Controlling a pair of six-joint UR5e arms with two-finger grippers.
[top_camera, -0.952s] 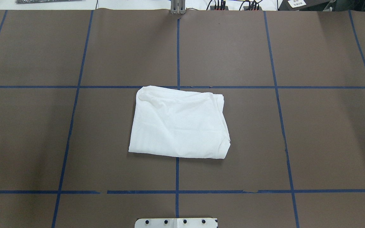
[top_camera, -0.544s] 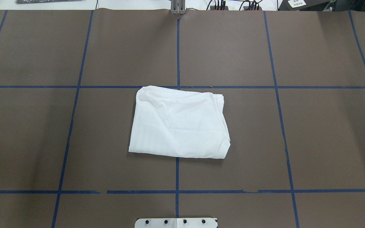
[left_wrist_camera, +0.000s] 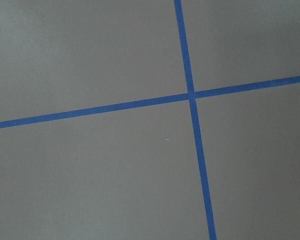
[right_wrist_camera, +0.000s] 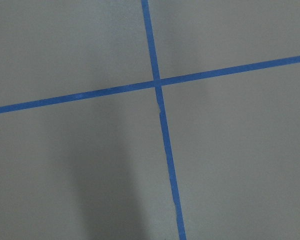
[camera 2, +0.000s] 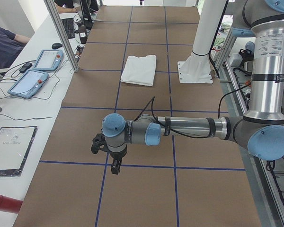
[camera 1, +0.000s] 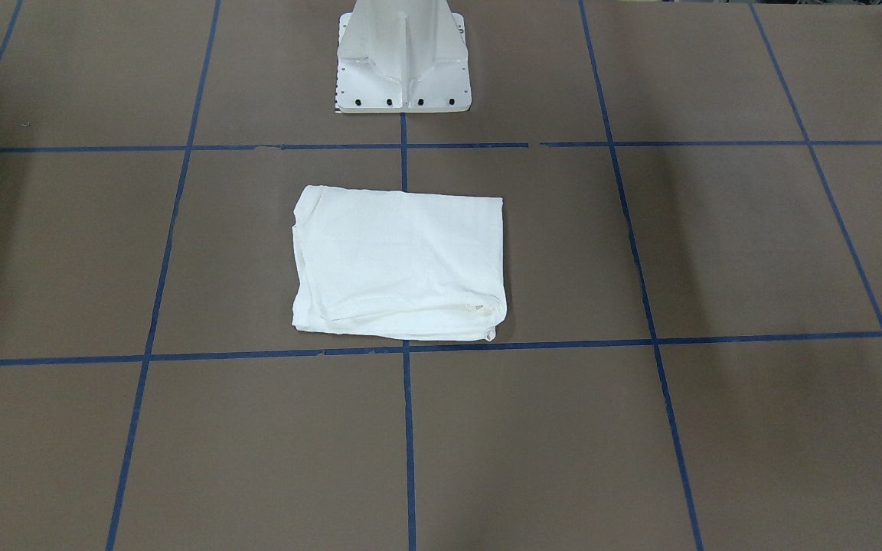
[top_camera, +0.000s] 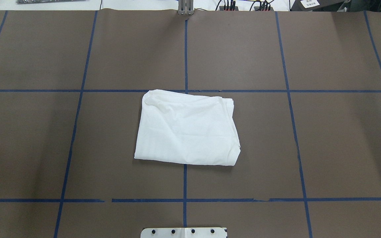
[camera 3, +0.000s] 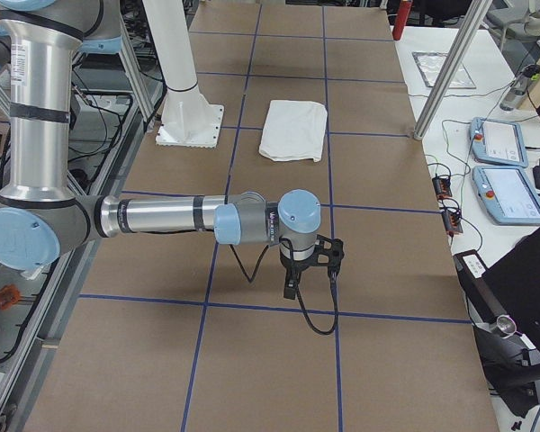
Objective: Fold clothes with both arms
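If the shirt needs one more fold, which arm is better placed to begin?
Right, but barely: the shirt lies slightly more on its side of the centre tape line. The right arm and left arm hang similarly far away.

Right arm stretched low across the brown table, its gripper pointing down; the folded white shirt lay well apart, beside the pedestal.

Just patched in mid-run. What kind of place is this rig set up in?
Most likely a robotics lab workcell, not a home: the brown table carries a blue tape grid, teach pendants lie on a side bench, and a white pedestal stands on the table.
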